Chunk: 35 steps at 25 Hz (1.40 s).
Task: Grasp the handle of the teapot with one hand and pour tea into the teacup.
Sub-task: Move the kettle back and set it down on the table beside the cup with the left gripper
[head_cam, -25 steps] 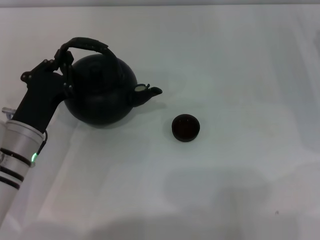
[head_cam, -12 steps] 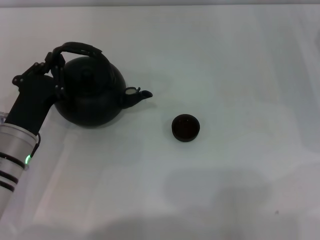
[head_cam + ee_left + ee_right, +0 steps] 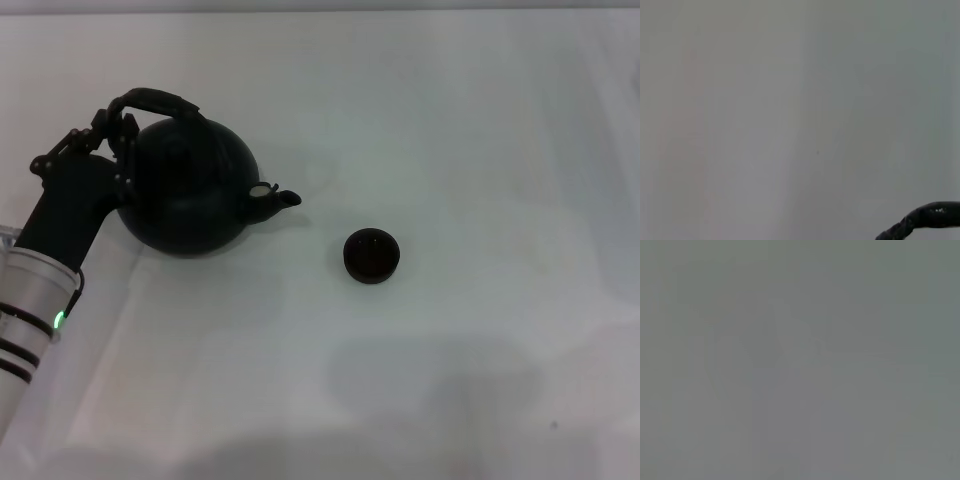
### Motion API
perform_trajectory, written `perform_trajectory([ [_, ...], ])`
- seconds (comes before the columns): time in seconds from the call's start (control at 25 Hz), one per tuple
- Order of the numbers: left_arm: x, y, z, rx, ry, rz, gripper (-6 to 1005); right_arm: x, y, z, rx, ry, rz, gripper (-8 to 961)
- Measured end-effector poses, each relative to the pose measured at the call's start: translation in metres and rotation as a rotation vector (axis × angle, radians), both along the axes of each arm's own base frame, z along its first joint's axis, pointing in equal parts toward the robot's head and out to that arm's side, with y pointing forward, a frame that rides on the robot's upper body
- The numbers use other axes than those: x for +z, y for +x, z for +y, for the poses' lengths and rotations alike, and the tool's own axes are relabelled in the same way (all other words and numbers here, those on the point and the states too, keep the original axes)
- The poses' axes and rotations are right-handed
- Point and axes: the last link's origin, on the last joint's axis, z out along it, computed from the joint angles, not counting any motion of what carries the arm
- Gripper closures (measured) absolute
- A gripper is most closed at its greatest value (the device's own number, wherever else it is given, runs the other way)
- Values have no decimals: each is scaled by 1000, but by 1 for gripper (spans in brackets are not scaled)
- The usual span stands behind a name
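Note:
The round matte black teapot [image 3: 195, 195] is at the left of the white table, its short spout [image 3: 280, 200] pointing right toward the teacup [image 3: 372, 255]. That tiny dark cup stands alone on the table, well apart from the spout. My left gripper [image 3: 118, 125] is opening at the left end of the arched twig-like handle [image 3: 160, 98]. In the left wrist view only a short dark piece of the handle [image 3: 927, 217] shows at the frame's edge. The right gripper is out of view.
The white table [image 3: 480, 150] stretches bare to the right of and in front of the cup. My left arm [image 3: 40, 280] comes in from the lower left. The right wrist view shows only plain grey.
The left gripper has carried the teapot to the left, away from the cup, then slightly lower. The spout has dropped a little. The cup has not moved.

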Motion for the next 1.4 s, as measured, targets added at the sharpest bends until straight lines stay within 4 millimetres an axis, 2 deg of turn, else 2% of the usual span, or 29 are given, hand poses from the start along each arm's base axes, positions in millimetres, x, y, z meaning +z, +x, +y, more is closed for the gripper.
perform_trajectory([
  [0.52, 0, 1, 0, 6, -10, -50, 751, 2, 1, -4, 9, 11, 8, 169],
  [0.76, 0, -3, -5, 24, -17, -89, 622, 1, 2, -5, 10, 5, 5, 169],
  [0.84, 0, -3, -6, 24, -19, -89, 399, 1, 2, -5, 11, 3, 4, 169],
  [1.04, 2, -2, -15, -10, -11, -84, 298, 1, 1, -5, 13, -1, 1, 169],
  [1.4, 2, -5, -28, -16, -6, -87, 297, 0, 2, -5, 12, -3, 2, 169],
])
